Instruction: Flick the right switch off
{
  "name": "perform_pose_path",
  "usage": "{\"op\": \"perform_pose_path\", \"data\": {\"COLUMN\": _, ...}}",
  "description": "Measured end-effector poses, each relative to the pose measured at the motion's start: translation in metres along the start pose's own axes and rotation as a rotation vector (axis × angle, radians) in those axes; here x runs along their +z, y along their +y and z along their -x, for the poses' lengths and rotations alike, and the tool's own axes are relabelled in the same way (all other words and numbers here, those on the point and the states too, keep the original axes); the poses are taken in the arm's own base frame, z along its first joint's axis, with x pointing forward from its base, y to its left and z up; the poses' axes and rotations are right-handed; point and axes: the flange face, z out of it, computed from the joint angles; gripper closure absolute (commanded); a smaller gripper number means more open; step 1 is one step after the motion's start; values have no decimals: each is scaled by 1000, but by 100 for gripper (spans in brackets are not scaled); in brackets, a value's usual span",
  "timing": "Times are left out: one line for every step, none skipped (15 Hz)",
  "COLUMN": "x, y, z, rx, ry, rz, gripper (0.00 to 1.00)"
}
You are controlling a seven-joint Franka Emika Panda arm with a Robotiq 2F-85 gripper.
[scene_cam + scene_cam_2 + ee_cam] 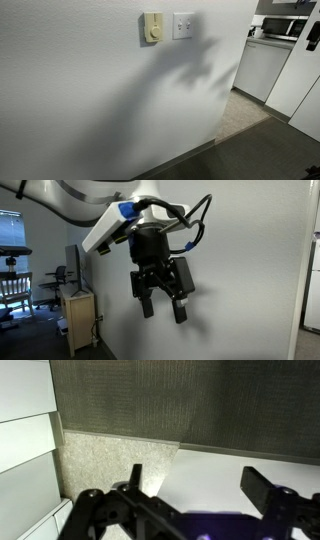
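Observation:
The white wall plate (183, 25) with its two small toggles, the right switch (185, 25), is on the white wall in an exterior view, right of a cream-yellow plate with a round knob (152, 27). The arm's shadow falls on the wall below the plates. My gripper (164, 308) shows in an exterior view, hanging in the air in front of the wall, fingers spread and empty. In the wrist view the two fingers (198, 482) stand wide apart over the white wall and floor; no switch shows there.
A white cabinet or appliance (262, 66) and a counter with a microwave (285, 27) stand past the wall's end. A small wooden cabinet (80, 320), desks and a chair (15, 280) are behind the arm. The floor is dark carpet (190, 405).

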Motion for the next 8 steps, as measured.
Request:
{"op": "perform_pose_path", "data": {"x": -2, "y": -2, "z": -1, "rx": -8, "ry": 4, "rz": 3, "gripper": 0}}
{"op": "perform_pose_path", "data": {"x": -4, "y": -4, "z": -2, "rx": -24, "ry": 9, "rz": 14, "gripper": 0}}
{"op": "perform_pose_path", "data": {"x": -7, "y": -7, "z": -4, "rx": -47, "ry": 17, "rz": 29, "gripper": 0}}
{"op": "perform_pose_path", "data": {"x": -10, "y": -9, "z": -7, "rx": -76, "ry": 28, "rz": 45, "gripper": 0}}
{"op": "perform_pose_path", "data": {"x": -14, "y": -13, "z": -10, "rx": -116, "ry": 41, "rz": 61, "gripper": 0}}
{"op": "perform_pose_path", "data": {"x": -17, "y": -16, "z": -15, "rx": -161, "ry": 56, "rz": 75, "gripper": 0}}
{"op": "perform_pose_path", "data": {"x": -21, "y": -20, "z": -21, "rx": -210, "ry": 72, "rz": 88, "gripper": 0}}
{"op": "perform_pose_path", "data": {"x": -24, "y": -23, "z": -28, "rx": -259, "ry": 89, "rz": 96, "gripper": 0}}
